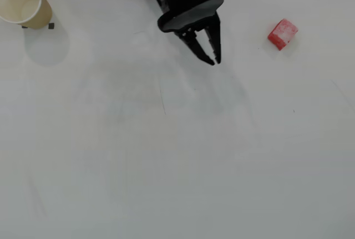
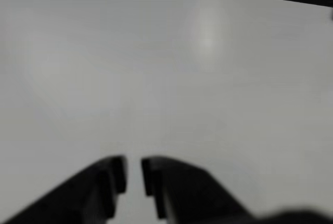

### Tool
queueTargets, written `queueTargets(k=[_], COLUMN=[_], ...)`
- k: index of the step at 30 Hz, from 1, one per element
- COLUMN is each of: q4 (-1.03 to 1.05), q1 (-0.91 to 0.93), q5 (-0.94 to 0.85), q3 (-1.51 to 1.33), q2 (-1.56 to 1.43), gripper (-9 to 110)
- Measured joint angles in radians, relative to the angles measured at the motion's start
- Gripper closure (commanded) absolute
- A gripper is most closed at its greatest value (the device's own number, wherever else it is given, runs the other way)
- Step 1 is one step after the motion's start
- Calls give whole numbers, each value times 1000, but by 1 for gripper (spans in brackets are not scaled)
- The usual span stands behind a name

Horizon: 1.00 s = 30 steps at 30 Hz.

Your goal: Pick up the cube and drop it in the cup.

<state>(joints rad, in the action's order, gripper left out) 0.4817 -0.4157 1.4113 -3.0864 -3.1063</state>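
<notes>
From above, the overhead view shows the black hand (image 1: 213, 59) near the top middle of the white bench (image 1: 177, 167), its two fingers drawn almost together with only a thin slit between the tips, and nothing held. The red cube (image 1: 283, 33) lies well to the right of it, flat on the bench and untouched. The tan cup (image 1: 25, 1) stands upright in the far top-left corner, well apart from both. With the fingers this close, the hand would likely knock the cube aside unless it opens wider first; the long carry across to the cup also leaves room for a loose grip to let the cube slip.

Seen from the wrist, the dark fingertips (image 2: 120, 174) sit at the bottom edge with a narrow gap, empty. Neither cube nor cup appears here. The bench is plain, pale and faintly glossy, with a soft glare patch; beyond its far edge is only darkness.
</notes>
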Motion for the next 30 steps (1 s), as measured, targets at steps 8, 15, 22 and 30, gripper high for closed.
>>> queueTargets(k=[8, 15, 22, 30], q4=[0, 0, 0, 0], q1=[-155, -239, -279, -322], q5=[0, 0, 0, 0], q3=[0, 0, 0, 0], q2=[0, 0, 0, 0], gripper=[102, 102, 102, 102])
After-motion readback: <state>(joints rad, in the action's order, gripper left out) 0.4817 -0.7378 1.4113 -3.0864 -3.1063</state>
